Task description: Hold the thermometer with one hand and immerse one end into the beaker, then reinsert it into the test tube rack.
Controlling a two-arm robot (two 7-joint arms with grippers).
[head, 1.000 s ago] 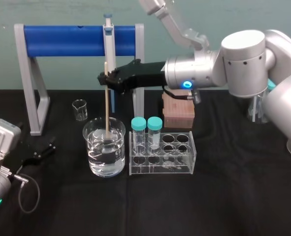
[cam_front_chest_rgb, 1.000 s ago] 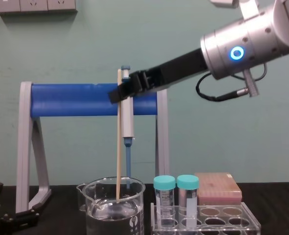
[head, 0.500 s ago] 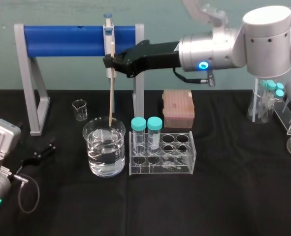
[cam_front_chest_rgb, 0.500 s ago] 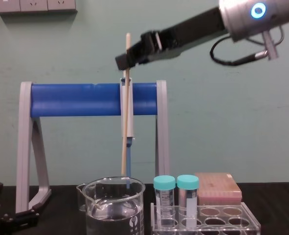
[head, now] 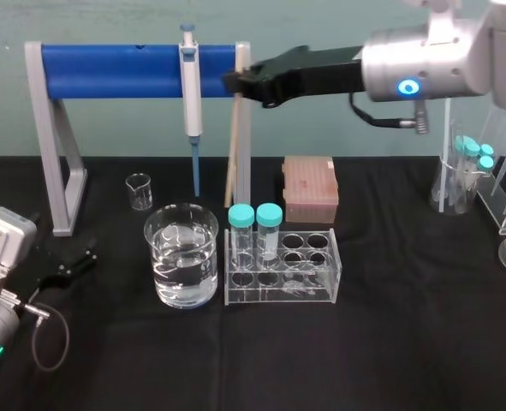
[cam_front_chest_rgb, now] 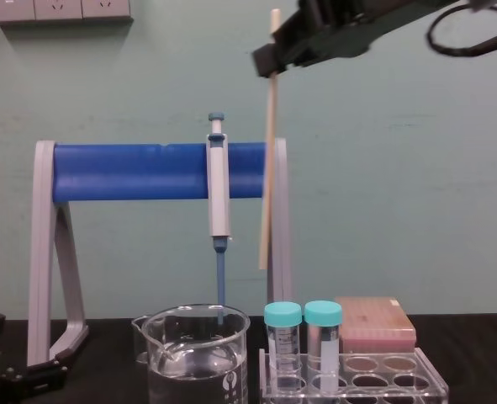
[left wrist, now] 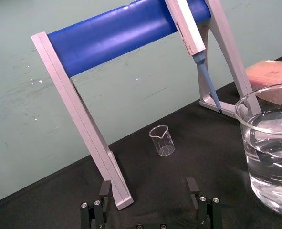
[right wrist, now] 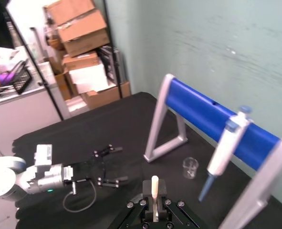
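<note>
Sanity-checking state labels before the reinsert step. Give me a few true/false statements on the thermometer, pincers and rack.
1. The thermometer has its lower end in the beaker water. False: the end hangs in the air, above and clear of the beaker.
2. The right pincer grips the thermometer near its top. True.
3. The thermometer stands in the rack. False: it is held up in the air; the rack holds two teal-capped tubes.
4. The left pincer is open, low at the robot's left. True.
</note>
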